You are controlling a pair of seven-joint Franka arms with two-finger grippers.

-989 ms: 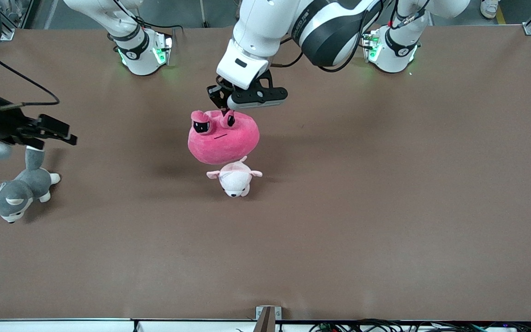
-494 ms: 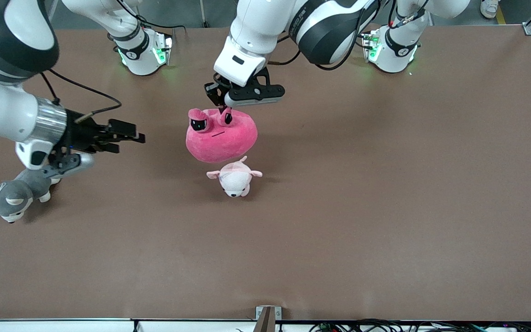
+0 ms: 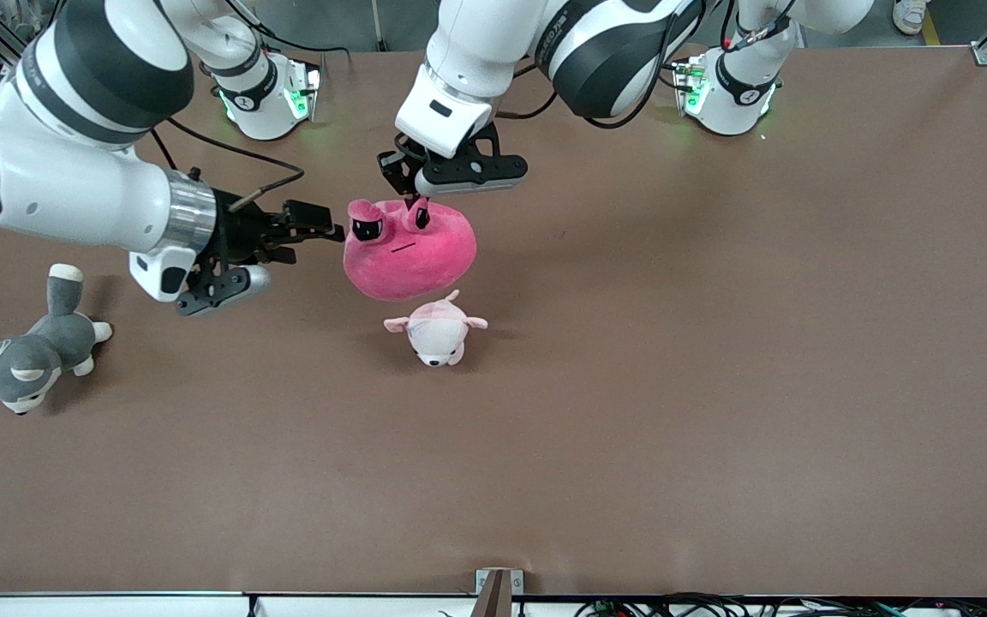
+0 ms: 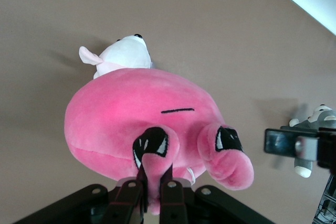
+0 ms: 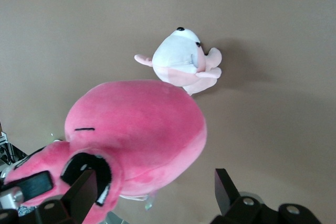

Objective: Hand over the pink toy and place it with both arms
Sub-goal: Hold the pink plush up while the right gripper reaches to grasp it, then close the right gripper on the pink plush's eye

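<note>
The left gripper (image 3: 417, 202) pinches only an eye bulge of the pink toy (image 3: 408, 253), which hangs over the table above the small pale plush (image 3: 436, 334). The right gripper (image 3: 322, 231) hovers beside it, fingers spread wide; closing on one eye bulge rather than the body could let the toy drop at release

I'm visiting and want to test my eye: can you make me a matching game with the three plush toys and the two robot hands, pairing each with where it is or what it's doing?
Things:
1. pink toy
2. pale pink-and-white plush animal
3. grey-and-white plush dog
4. left hand
5. right hand

States:
A. lying at the right arm's end of the table
B. open, beside the hanging toy
C. hanging in the air
D. shut on an eye bulge
E. lying on the table under the hanging toy

Pairs: 1-C, 2-E, 3-A, 4-D, 5-B
</note>
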